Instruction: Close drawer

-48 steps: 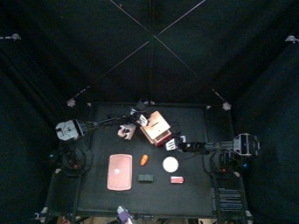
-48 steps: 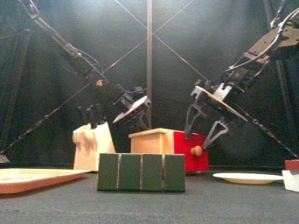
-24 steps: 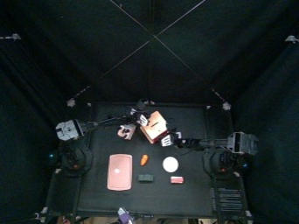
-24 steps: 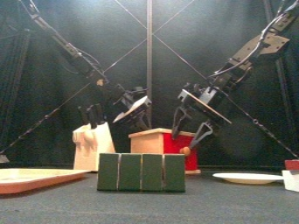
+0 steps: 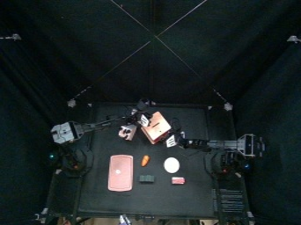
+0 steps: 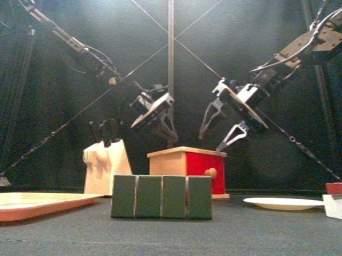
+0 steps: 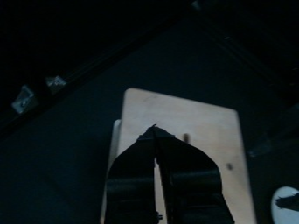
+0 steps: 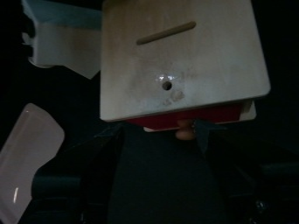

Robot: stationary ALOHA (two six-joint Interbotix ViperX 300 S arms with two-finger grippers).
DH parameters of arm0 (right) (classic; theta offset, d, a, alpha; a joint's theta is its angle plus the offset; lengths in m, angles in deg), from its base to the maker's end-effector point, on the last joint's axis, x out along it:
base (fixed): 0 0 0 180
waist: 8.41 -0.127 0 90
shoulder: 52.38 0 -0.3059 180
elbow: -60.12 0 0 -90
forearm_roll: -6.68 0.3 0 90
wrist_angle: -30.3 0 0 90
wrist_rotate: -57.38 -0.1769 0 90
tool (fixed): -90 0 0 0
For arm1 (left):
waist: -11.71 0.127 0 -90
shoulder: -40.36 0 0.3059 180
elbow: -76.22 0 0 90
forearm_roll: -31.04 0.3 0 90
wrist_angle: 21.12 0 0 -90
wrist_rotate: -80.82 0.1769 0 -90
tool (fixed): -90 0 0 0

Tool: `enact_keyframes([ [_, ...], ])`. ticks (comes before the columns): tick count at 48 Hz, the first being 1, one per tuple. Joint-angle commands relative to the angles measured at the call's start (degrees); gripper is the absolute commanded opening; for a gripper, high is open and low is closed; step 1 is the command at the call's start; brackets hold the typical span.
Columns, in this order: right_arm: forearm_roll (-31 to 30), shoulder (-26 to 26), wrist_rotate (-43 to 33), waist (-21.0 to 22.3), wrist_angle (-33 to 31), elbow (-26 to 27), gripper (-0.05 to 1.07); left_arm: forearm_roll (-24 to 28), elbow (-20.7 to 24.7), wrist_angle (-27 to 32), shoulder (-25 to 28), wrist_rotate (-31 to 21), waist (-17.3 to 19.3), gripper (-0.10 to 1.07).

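Below my grippers the black table [image 5: 94, 198] is carrying a cabinet [image 5: 156, 126], a pink pad [image 5: 119, 172], a white disc [image 5: 173, 164], a green block [image 6: 162, 196] and a cream knife block.

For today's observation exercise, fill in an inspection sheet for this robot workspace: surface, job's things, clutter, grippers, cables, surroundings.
Surface: small black table, crowded.
Job's things: cabinet with pale top; its red drawer front and knob look about flush, so apparently closed.
Clutter: pink pad, white disc, green block, cream object, small orange piece.
Grippers: left gripper and right gripper hover above the cabinet, touching nothing; the left's jaws stand close together.
Cables: some along the arms.
Surroundings: black curtains, crossed poles.
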State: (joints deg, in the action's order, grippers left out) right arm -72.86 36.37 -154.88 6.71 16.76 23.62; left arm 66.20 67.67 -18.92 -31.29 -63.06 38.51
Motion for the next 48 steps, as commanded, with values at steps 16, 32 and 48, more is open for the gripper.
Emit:
enact_keyframes([
  [16,-2.29,-9.76,-0.62,3.08,-2.9,-5.45,0.95,0.0,-4.57,-0.79,-6.59,0.0,-7.38,0.28],
  [32,-3.96,-7.65,-0.62,4.92,-7.21,-3.43,0.95,-2.72,-10.81,-0.97,-10.72,-0.18,-8.17,0.28],
  [48,-4.83,-3.34,-0.53,9.49,-9.49,-2.11,0.95,-6.68,-13.01,-0.97,-8.96,-0.18,-9.93,0.28],
])
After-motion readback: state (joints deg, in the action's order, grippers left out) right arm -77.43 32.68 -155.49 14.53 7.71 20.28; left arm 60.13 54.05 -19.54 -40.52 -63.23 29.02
